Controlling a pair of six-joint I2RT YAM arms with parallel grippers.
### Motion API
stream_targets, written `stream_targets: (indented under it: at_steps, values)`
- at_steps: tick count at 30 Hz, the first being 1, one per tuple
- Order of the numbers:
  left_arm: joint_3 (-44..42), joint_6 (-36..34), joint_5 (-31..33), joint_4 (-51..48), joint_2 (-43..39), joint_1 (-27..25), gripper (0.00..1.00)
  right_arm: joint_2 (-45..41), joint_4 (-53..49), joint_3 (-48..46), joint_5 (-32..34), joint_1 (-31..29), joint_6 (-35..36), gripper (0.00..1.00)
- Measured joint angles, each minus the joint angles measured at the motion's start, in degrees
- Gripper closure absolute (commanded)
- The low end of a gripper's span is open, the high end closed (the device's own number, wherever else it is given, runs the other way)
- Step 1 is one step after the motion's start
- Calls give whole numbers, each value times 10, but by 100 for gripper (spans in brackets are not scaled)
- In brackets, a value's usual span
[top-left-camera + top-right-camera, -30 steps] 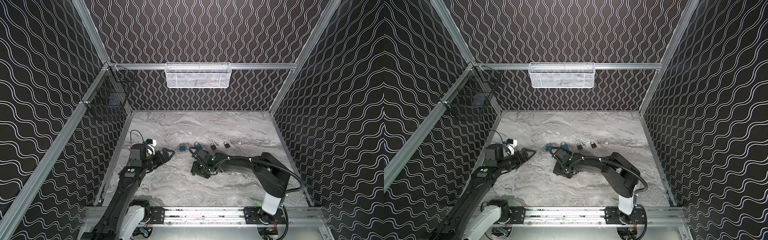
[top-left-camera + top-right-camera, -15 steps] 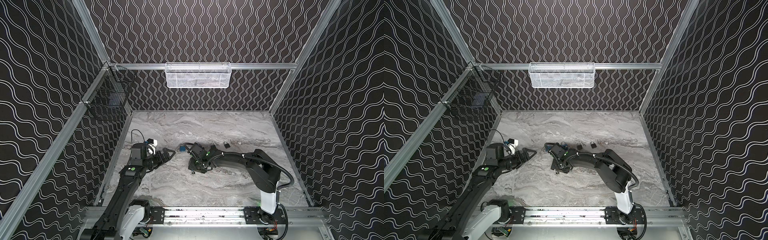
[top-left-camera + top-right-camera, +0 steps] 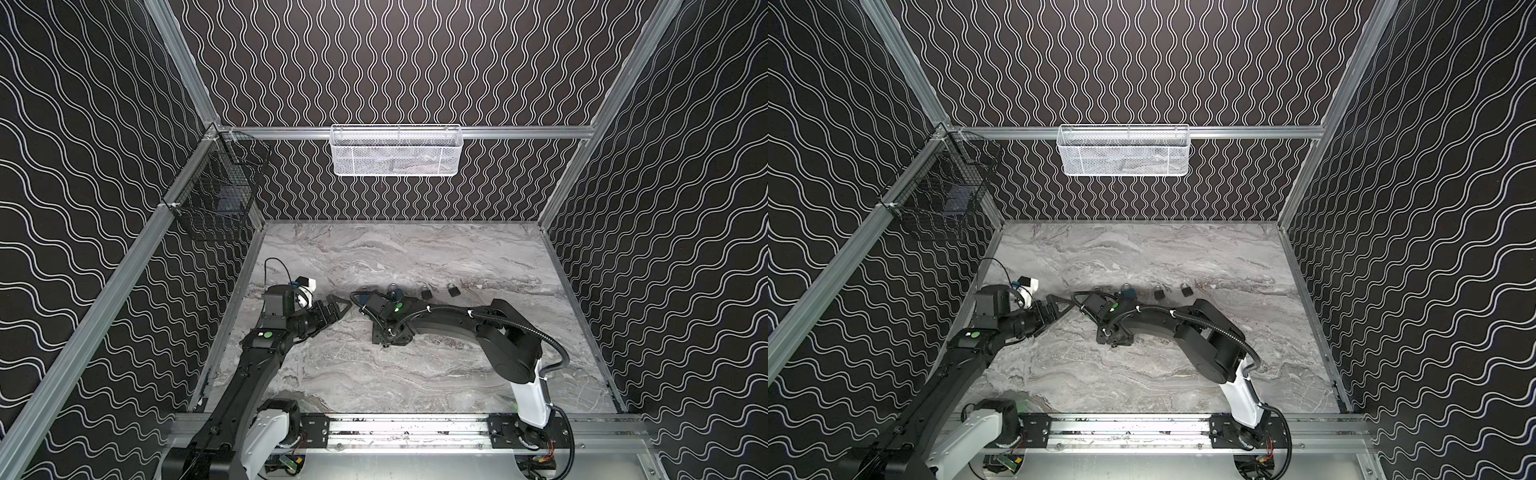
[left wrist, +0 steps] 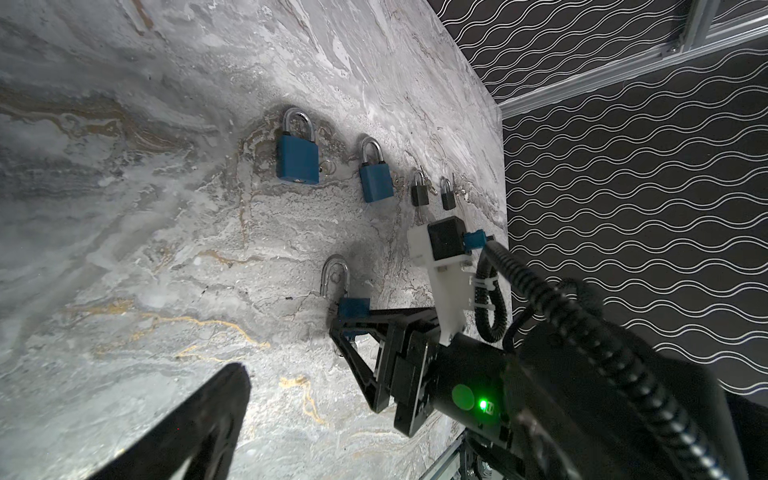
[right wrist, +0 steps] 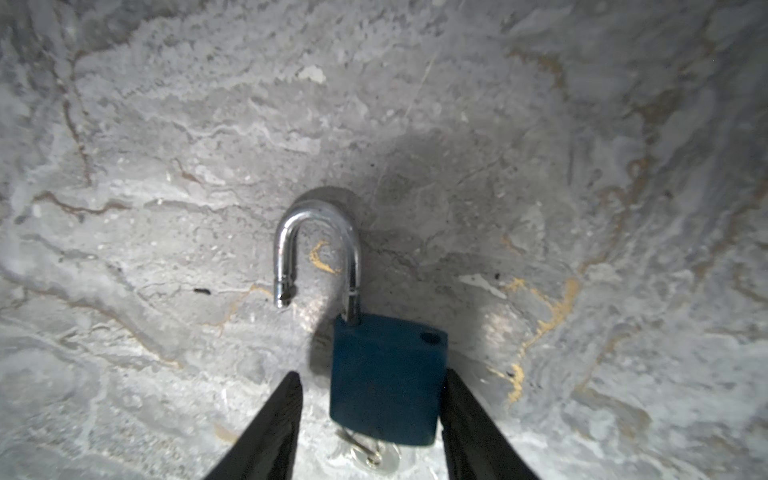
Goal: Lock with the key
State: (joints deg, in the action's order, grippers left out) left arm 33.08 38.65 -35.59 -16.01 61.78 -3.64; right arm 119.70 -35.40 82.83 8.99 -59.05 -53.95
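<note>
A blue padlock [image 5: 386,382] lies flat on the marble table [image 5: 166,124] with its silver shackle [image 5: 316,249] swung open. A key [image 5: 374,455] sticks out of its base. My right gripper [image 5: 372,376] straddles the lock body: one finger touches its side, and a gap shows at the other finger. The left wrist view shows the same padlock [image 4: 353,307] at the tips of the right gripper [image 4: 349,328]. In both top views the right gripper [image 3: 388,338] [image 3: 1113,338] hides the lock. My left gripper [image 3: 340,309] [image 3: 1061,309] hovers open and empty to the left.
Two more blue padlocks [image 4: 297,160] [image 4: 376,183] and two small black padlocks [image 4: 419,193] [image 4: 447,199] lie in a row behind the right wrist. A white mesh basket [image 3: 395,151] hangs on the back wall and a black wire basket [image 3: 220,195] on the left wall.
My right gripper's jaws have narrowed around the blue padlock and its wrist has shifted a little. The left arm has stayed where it was.
</note>
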Motion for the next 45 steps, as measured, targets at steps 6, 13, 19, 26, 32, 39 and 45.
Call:
stream_targets:
  at_steps: [6,13,19,26,32,39,45]
  values:
    - [0,0,0,0,-4,0,1,4,-4,2,30,-4,2,49]
    - [0,0,0,0,-5,0,1,20,-9,8,105,-6,15,54]
    - [0,0,0,-1,-4,0,1,18,2,2,116,-6,13,54]
    - [0,0,0,0,-1,0,1,2,18,-16,116,-9,10,45]
    - [0,0,0,0,4,0,1,-21,-2,-37,109,-10,-8,47]
    - [0,0,0,0,7,0,1,-17,-11,-37,106,-12,-19,51]
    - [-2,0,0,0,9,0,1,-15,-13,-33,106,-16,-22,62]
